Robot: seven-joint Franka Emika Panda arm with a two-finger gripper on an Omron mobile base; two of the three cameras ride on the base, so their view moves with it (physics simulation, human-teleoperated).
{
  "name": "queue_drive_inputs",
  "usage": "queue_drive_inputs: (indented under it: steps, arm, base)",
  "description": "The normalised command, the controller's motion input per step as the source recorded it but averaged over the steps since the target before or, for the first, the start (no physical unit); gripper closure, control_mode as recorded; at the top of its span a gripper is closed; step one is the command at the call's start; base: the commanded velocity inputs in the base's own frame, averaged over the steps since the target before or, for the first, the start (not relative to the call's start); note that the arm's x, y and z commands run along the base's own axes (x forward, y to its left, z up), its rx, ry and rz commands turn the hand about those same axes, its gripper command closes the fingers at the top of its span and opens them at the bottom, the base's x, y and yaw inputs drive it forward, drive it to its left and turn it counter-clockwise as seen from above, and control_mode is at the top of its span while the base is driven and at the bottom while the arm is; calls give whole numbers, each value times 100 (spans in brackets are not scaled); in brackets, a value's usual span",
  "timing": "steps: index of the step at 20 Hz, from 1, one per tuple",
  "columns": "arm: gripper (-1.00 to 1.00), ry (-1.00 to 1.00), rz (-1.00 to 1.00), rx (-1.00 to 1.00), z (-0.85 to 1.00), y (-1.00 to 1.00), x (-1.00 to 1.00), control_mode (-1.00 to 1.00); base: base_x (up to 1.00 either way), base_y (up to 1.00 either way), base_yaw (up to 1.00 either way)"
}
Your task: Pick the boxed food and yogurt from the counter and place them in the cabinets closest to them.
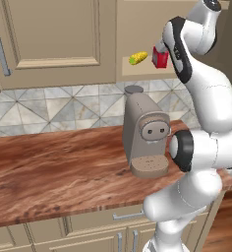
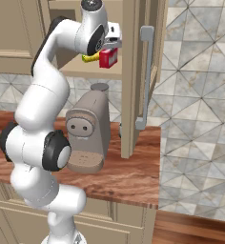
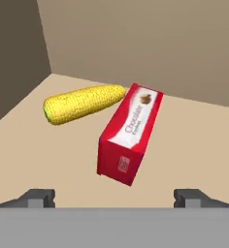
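Fingertips (image 3: 39, 197) of the gripper (image 3: 114, 198) stand nearest the hand camera, two small dark blocks set wide apart with nothing between them; the jaws are open and hold nothing. Just beyond them the boxed food (image 3: 130, 135) lies on its long side on the plain tan shelf (image 3: 194, 145) of the open cabinet (image 2: 128, 76). It is a red rectangular carton with a pale label strip bearing the word "Chocolate". Its far end touches, or very nearly touches, a yellow corn cob (image 3: 82, 103) with a pebbled kernel surface and tapered ends.

From the left base view the arm (image 1: 206, 98) covers part of the red box (image 1: 160, 59). Below the shelf a taupe coffee machine (image 1: 146, 138) with rounded body stands on the reddish-brown wood-grain counter (image 1: 54, 167). Patterned grey tiles (image 1: 64, 106) back the wall.
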Motion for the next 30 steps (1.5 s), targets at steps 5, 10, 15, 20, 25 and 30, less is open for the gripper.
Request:
queue_drive_inputs:
  steps: [5, 10, 15, 20, 25, 30]
  arm:
    - [-100, 0, 18, -16, -12, 2, -88, -100]
    - [-100, -3, 10, -19, -59, 8, -95, -100]
    - [-100, -9, 3, -16, -79, 7, -100, -100]
    - [-100, -6, 5, -27, -96, 16, -72, -100]
    - [-100, -15, 1, -17, -78, 7, -63, -100]
    - [-100, -20, 0, 0, -32, -2, -29, -100]
  base:
    - [0, 0, 0]
    - [0, 0, 0]
    - [0, 0, 0]
    - [0, 0, 0]
    - [0, 0, 0]
    - [0, 0, 0]
